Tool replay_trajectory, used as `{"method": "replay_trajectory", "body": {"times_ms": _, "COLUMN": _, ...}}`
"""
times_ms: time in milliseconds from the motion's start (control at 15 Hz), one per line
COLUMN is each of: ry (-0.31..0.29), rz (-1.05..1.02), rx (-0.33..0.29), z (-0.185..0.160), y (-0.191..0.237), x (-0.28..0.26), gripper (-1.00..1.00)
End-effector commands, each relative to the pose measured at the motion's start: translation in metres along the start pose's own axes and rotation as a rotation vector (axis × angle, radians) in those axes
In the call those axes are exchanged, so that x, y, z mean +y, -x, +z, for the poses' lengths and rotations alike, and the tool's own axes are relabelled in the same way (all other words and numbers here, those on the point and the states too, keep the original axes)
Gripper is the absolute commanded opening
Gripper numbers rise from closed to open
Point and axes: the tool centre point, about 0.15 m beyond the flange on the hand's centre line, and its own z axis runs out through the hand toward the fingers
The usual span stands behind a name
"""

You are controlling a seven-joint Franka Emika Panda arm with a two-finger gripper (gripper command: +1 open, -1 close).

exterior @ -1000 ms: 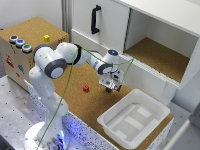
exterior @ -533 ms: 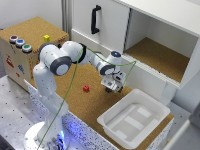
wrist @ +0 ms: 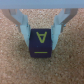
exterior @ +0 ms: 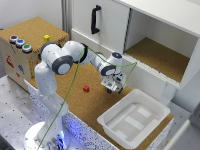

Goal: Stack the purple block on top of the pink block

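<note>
Honestly, the block (wrist: 41,42) looks light, rigid and a bit slick, so the fingers (wrist: 22,26), open astride it mid-bench, should pinch its flat sides.

A block (wrist: 40,43) sits on the surface (exterior: 100,102) between the two fingers (wrist: 21,26) of the tool (exterior: 114,88). In the exterior view, a second small block (exterior: 86,88) lies to the tool's left, and a tray (exterior: 134,119) rests to its lower right. A cabinet (exterior: 145,37) stands behind them.

Only readable thing is a yellow "A" with a line under it, on the dark block (wrist: 41,43) in the wrist view. Nothing else legible.
</note>
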Motion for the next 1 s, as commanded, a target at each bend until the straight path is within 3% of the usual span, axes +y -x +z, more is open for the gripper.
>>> {"method": "replay_trajectory", "body": {"times_ms": 0, "ry": -0.007, "rz": 0.041, "rx": -0.015, "z": -0.051, "y": 0.028, "x": -0.031, "gripper": -1.00}}
{"method": "replay_trajectory", "body": {"times_ms": 400, "ry": 0.041, "rz": -0.095, "rx": -0.009, "z": -0.072, "y": 0.063, "x": -0.077, "gripper": -1.00}}
{"method": "replay_trajectory", "body": {"times_ms": 600, "ry": 0.016, "rz": -0.175, "rx": -0.001, "z": -0.059, "y": 0.077, "x": -0.092, "gripper": -1.00}}
{"method": "replay_trajectory", "body": {"times_ms": 733, "ry": -0.027, "rz": -0.187, "rx": 0.045, "z": -0.054, "y": 0.091, "x": -0.102, "gripper": -1.00}}
{"method": "replay_trajectory", "body": {"times_ms": 933, "ry": -0.051, "rz": -0.223, "rx": 0.061, "z": -0.052, "y": 0.110, "x": -0.118, "gripper": -1.00}}
